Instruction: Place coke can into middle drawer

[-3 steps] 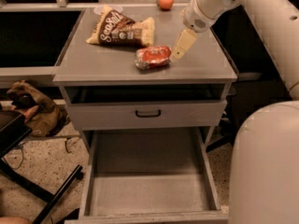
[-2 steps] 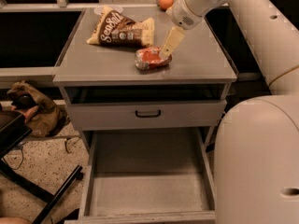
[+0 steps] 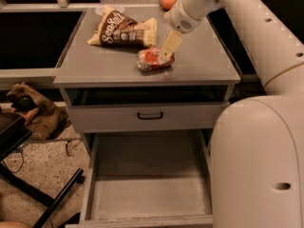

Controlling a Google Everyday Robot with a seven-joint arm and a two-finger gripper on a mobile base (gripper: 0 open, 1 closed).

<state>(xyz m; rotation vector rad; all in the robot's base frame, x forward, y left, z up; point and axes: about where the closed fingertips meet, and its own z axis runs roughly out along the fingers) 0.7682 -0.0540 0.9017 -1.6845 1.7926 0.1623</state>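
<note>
The coke can lies on its side, dented, near the middle of the grey cabinet top. My gripper reaches down from the upper right, and its pale tip overlaps the can's right end. The middle drawer is pulled wide open below, showing a plain grey floor with nothing in it. It sits under a closed grey drawer front with a black handle.
A brown chip bag lies behind the can at the back left of the top. An orange fruit sits at the back edge. My large white arm body fills the right side. A brown bag and black chair legs are on the floor at left.
My gripper has moved left and slightly down, from just right of the can to over its right end. The can, chip bag and drawer have not moved.
</note>
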